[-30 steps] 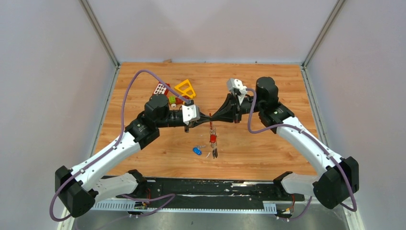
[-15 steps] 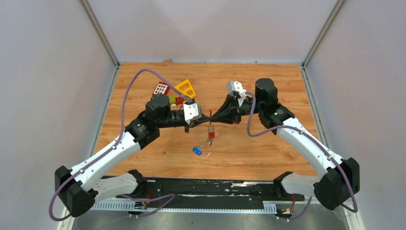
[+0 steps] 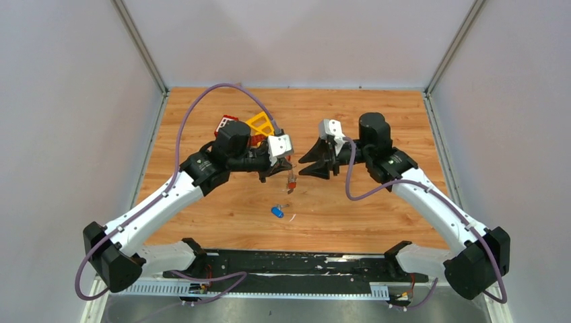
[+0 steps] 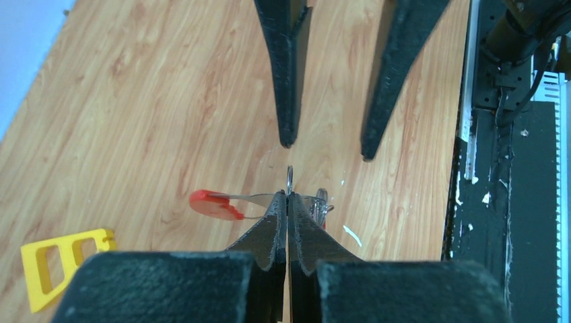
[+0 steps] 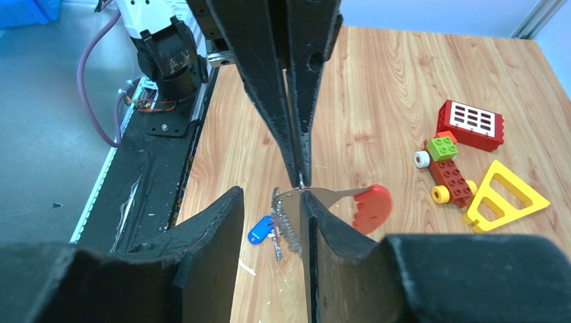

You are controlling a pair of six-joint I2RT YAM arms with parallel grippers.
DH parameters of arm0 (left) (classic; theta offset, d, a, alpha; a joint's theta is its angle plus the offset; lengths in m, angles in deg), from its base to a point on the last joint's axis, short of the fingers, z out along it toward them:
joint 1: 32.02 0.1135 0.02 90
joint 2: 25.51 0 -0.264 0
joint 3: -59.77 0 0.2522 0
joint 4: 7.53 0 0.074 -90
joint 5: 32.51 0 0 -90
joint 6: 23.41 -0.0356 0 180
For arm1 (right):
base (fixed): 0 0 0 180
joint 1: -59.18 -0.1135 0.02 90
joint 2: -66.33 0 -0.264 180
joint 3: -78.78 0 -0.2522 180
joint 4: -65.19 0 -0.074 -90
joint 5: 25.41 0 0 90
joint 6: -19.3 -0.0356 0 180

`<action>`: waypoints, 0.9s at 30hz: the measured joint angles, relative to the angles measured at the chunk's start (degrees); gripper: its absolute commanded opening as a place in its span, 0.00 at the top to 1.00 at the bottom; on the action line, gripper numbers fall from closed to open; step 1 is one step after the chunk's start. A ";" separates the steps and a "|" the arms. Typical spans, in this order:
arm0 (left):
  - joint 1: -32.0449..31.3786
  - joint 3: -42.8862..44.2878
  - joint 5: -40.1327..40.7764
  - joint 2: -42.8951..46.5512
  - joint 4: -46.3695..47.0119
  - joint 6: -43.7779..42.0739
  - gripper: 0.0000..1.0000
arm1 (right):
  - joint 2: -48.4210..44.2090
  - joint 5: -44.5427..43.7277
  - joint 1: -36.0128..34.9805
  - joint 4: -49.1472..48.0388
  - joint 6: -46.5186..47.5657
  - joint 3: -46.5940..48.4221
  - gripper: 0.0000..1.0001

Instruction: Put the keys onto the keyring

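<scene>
My left gripper [image 3: 287, 165] is shut on the keyring's thin metal ring [image 4: 289, 179]. A red-headed key [image 4: 213, 204] and a toothed silver key [image 5: 287, 221] hang from it above the table; the bunch also shows in the top view [image 3: 291, 180]. My right gripper [image 3: 304, 166] is open, its jaws facing the left gripper's tips, one finger [image 5: 322, 235] right beside the ring. In the right wrist view the left gripper's fingertips [image 5: 300, 176] pinch the ring. A blue-headed key [image 3: 277, 212] lies loose on the wood below, also in the right wrist view [image 5: 260, 230].
A red block with white buttons [image 5: 471, 124], a small toy car of bricks [image 5: 446, 169] and a yellow triangular frame [image 5: 504, 196] lie behind the left arm. A black rail [image 3: 296, 266] runs along the table's near edge.
My right gripper has let go of the keyring and opened, backing off slightly to the right. The left arm has moved only slightly, and the hanging bunch has sunk a little.
</scene>
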 measured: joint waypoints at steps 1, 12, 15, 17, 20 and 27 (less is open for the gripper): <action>-0.04 0.44 0.24 -0.33 -0.72 0.09 1.00 | 0.02 -0.22 -0.44 0.37 0.42 0.02 0.64; -0.81 1.84 0.15 -1.05 -3.82 1.18 1.00 | 2.34 -1.49 -3.52 3.48 3.08 1.22 0.69; -0.81 1.84 -0.42 -1.05 -4.31 1.16 1.00 | 2.36 -1.62 -3.74 4.15 3.50 1.31 0.70; -0.81 1.84 -0.57 -1.05 -4.52 1.14 1.00 | 2.36 -1.64 -3.74 4.59 3.93 1.31 0.70; -0.81 1.84 -0.59 -1.05 -4.76 1.07 1.00 | 2.21 -1.73 -3.74 5.31 4.83 1.31 0.71; -1.16 1.81 -1.11 -1.05 -4.79 0.92 1.00 | 0.07 -2.47 -3.74 7.45 7.17 1.31 0.70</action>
